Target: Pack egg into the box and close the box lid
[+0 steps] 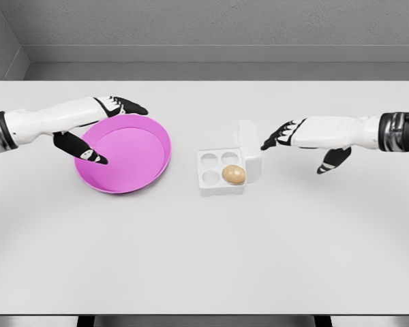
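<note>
A small white egg box (220, 172) sits near the table's middle, its lid (249, 151) standing open on the right side. One tan egg (234, 175) lies in the front right cup; the other cups are empty. My right hand (281, 136) hovers just right of the lid with fingers extended toward it, holding nothing. My left hand (102, 126) is spread over the left rim of a pink bowl (128, 152), thumb hanging over the inside, nothing in its grasp.
The pink bowl is empty and lies left of the egg box. The white table (204, 252) stretches wide in front, with a grey wall behind its far edge.
</note>
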Tool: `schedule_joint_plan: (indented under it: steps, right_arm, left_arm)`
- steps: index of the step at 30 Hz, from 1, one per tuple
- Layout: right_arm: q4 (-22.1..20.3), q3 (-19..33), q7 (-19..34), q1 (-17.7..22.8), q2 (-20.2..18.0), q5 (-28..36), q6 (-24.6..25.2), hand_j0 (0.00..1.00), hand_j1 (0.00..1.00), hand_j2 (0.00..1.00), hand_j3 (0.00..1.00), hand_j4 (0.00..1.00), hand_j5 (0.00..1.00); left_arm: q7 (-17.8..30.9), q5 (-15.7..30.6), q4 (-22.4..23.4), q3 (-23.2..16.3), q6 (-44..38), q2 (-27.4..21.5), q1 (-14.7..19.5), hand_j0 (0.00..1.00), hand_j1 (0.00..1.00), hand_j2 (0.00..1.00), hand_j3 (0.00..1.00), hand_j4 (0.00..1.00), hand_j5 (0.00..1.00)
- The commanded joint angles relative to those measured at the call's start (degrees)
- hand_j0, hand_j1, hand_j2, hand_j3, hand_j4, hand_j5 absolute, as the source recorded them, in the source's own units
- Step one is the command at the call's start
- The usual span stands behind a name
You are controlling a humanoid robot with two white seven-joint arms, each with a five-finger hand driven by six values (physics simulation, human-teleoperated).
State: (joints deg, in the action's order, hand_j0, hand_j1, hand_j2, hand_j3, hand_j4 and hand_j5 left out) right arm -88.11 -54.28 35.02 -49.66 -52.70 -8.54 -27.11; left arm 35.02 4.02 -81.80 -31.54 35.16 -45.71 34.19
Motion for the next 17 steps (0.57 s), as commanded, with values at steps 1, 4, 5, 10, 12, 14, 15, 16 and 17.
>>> schedule_joint_plan:
  steps: [1, 4, 5, 10, 12, 14, 15, 16, 17]
  right_arm:
    - [-1.5, 0.1, 0.0, 0.0, 0.1, 0.3, 0.5, 1.00, 1.00, 1.00, 1.00, 1.00, 1.00]
    - [-3.3, -0.4, 0.0, -0.3, 0.8, 0.3, 1.5, 1.00, 1.00, 1.00, 1.00, 1.00, 1.00]
    - [-3.6, -0.8, 0.0, -0.3, 0.9, 0.3, 1.5, 1.00, 1.00, 1.00, 1.00, 1.00, 1.00]
    - [-3.6, -2.8, 0.0, -0.3, 2.1, 0.3, 1.5, 1.00, 1.00, 1.00, 1.00, 1.00, 1.00]
    - [-3.6, -2.8, 0.0, -0.8, 2.0, 0.3, 1.5, 1.00, 1.00, 1.00, 1.00, 1.00, 1.00]
    - [-3.6, -2.2, 0.0, -2.8, 1.6, 0.3, 1.5, 1.00, 1.00, 1.00, 1.00, 1.00, 1.00]
    - [-3.6, -1.3, 0.0, -4.1, 1.0, 0.3, 1.4, 1.00, 1.00, 1.00, 1.00, 1.00, 1.00]
    - [-3.5, 1.4, 0.0, -4.0, 0.8, 0.3, 1.4, 1.00, 1.00, 1.00, 1.00, 1.00, 1.00]
    - [-3.3, 2.7, 0.0, -3.8, -0.3, 0.3, 1.5, 1.00, 1.00, 1.00, 1.00, 1.00, 1.00]
  left_arm:
    - [0.0, 0.3, 0.0, -0.1, -0.2, -0.5, -0.2, 1.00, 1.00, 1.00, 1.00, 1.00, 1.00]
    - [0.0, -0.2, 0.1, -0.1, -0.2, -0.6, -0.4, 1.00, 1.00, 1.00, 1.00, 1.00, 1.00]
    - [0.0, -0.2, 0.1, -0.1, -0.2, -0.6, -0.4, 1.00, 1.00, 1.00, 1.00, 1.00, 1.00]
    - [0.0, -0.2, 0.1, -0.1, -0.2, -0.6, -0.5, 1.00, 1.00, 1.00, 1.00, 1.00, 1.00]
    - [0.0, -0.2, 0.2, -0.1, -0.2, -0.7, -0.4, 1.00, 1.00, 1.00, 1.00, 1.00, 1.00]
    - [0.0, -0.3, 0.3, -0.1, -0.2, -0.6, -0.4, 1.00, 1.00, 1.00, 1.00, 1.00, 1.00]
    - [0.0, -0.3, 0.6, -0.1, -0.2, -0.6, -0.4, 1.00, 1.00, 1.00, 1.00, 1.00, 1.00]
    - [0.0, -0.3, 0.8, -0.1, -0.2, -0.6, -0.4, 1.00, 1.00, 1.00, 1.00, 1.00, 1.00]
    - [0.0, -0.3, 0.8, -0.1, -0.2, -0.6, -0.4, 1.00, 1.00, 1.00, 1.00, 1.00, 1.00]
